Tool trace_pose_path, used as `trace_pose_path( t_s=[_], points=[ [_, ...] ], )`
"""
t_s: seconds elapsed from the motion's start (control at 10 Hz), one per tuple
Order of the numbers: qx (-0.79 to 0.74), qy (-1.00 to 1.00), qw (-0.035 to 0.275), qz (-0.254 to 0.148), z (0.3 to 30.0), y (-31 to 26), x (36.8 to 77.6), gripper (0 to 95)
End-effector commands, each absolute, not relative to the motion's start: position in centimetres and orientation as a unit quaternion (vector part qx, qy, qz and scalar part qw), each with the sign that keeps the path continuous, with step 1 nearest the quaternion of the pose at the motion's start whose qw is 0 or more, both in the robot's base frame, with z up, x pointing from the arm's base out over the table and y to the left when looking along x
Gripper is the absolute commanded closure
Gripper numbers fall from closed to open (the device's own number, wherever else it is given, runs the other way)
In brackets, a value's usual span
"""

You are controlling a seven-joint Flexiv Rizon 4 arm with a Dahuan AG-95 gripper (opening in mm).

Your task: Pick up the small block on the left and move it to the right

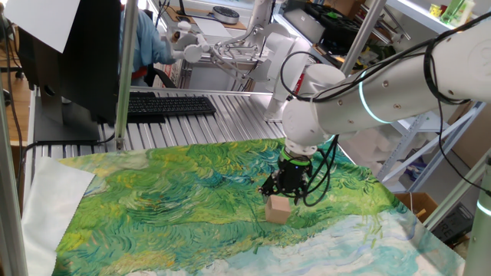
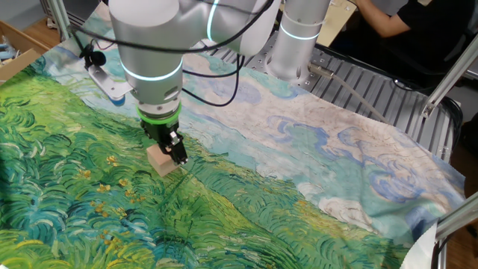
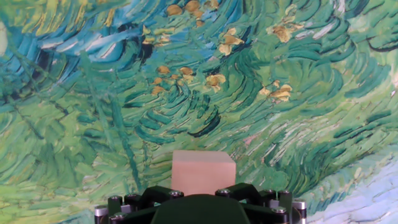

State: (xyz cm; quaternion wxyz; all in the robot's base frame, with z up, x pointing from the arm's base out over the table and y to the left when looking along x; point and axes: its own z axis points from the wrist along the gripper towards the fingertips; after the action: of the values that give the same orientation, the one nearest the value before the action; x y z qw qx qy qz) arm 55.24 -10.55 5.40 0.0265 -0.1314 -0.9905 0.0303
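I see 1 small block (image 1: 278, 208), a plain pale tan wooden cube with flat, unmarked faces and crisp edges. It sits on a cloth (image 1: 176, 192) printed with swirling painted brushstrokes in greens, yellows and pale blues, which covers the table and shows soft wrinkles. In one fixed view the block lies right of the cloth's centre, toward the near edge.

My gripper (image 1: 287, 187), black and compact below a glossy white arm (image 1: 383, 92) with a glowing teal ring, hangs just over the block, at its far side. In the other fixed view the gripper (image 2: 173, 149) touches or nearly touches the block (image 2: 161, 161); I cannot tell which. In the hand view the block (image 3: 203, 172) stands just ahead of the dark gripper body, its top and front face in view. The fingers are spread wide open, and nothing shows them clamped on the block.

Beyond the cloth's far edge, I see ribbed aluminium table slats (image 1: 222, 119), a black keyboard (image 1: 169, 105) at far left, and a dark monitor (image 1: 65, 65) behind an upright metal post (image 1: 124, 73). A person in blue (image 1: 146, 38) sits at the far side. I can read no writing anywhere.
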Motion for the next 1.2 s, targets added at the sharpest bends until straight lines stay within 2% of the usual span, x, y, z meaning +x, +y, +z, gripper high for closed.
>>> trace_pose_path(
  t_s=[0.1, 0.4, 0.8, 1.2],
  points=[
    [-0.128, -0.991, 0.028, 0.03, 5.7, -10.5, 55.4, 0.0],
    [-0.124, -0.991, 0.028, 0.031, 6.4, -10.5, 55.2, 0.0],
    [-0.115, -0.992, 0.033, 0.034, 10.2, -10.6, 54.4, 0.0],
    [-0.107, -0.993, 0.033, 0.034, 12.5, -11.1, 53.6, 0.0]
  ],
)
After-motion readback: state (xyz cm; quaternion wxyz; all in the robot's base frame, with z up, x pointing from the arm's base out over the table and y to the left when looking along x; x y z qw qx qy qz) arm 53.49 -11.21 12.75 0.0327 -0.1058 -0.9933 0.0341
